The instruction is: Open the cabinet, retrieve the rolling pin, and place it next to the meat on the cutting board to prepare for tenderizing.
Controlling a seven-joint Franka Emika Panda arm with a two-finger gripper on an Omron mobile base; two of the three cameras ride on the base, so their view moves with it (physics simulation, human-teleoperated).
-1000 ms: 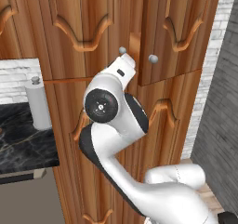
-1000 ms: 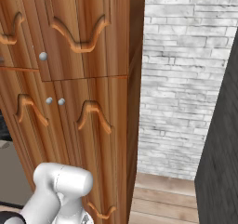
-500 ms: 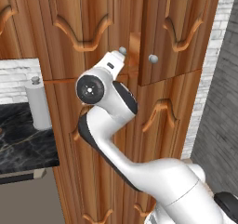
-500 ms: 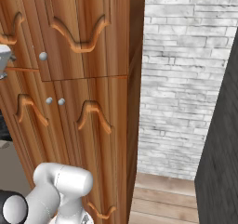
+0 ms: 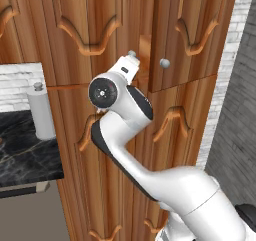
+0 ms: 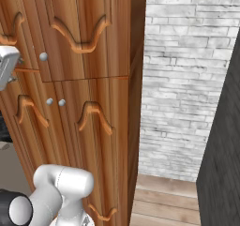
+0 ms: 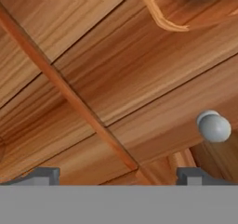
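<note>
Gripper [image 7: 118, 175] wide open, several knobs [image 7: 214, 126] on cabinet [image 7: 107, 65]

No text, label, brand, number or sign readable anywhere I look. Cabinet [image 5: 100, 30] wood bare, carved arches only. Silver knobs [image 7: 214, 127] unmarked. My white arm casing plain.
</note>
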